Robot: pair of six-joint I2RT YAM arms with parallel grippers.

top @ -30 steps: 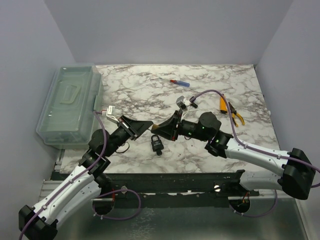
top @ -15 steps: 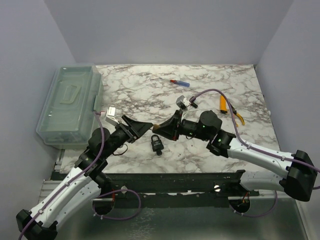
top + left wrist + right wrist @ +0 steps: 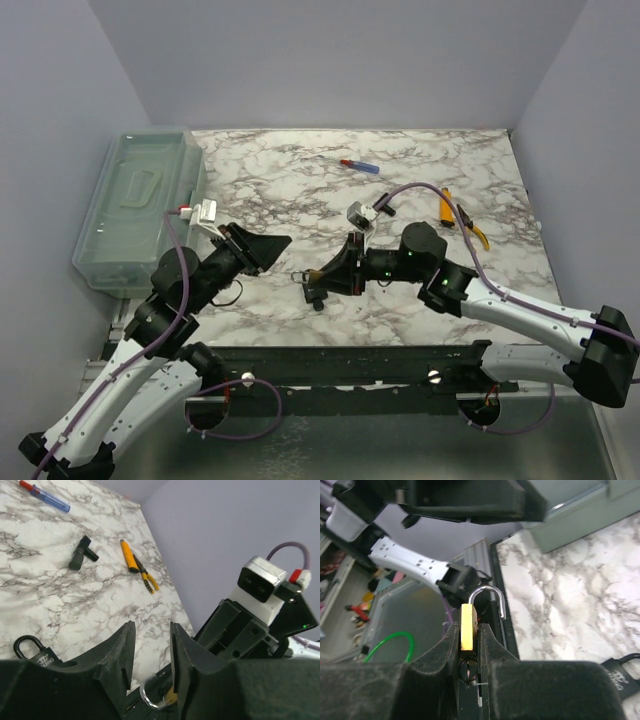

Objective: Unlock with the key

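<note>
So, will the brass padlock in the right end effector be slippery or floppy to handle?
Probably heavy for its size: the brass padlock looks solid metal. Its smooth sides may slip in the right end effector. The open shackle could swing.

left arm (image 3: 150,378): white links, black joints | right arm (image 3: 520,315): the same colours, big black base at lower right | purple cable (image 3: 288,544) on each arm | wrist camera (image 3: 260,582): white box, red plug | left gripper (image 3: 150,630): matte black, wedge-shaped

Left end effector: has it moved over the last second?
Yes. In the top view the left end effector has pulled back to the left, toward the clear storage box at the table's left edge.
</note>
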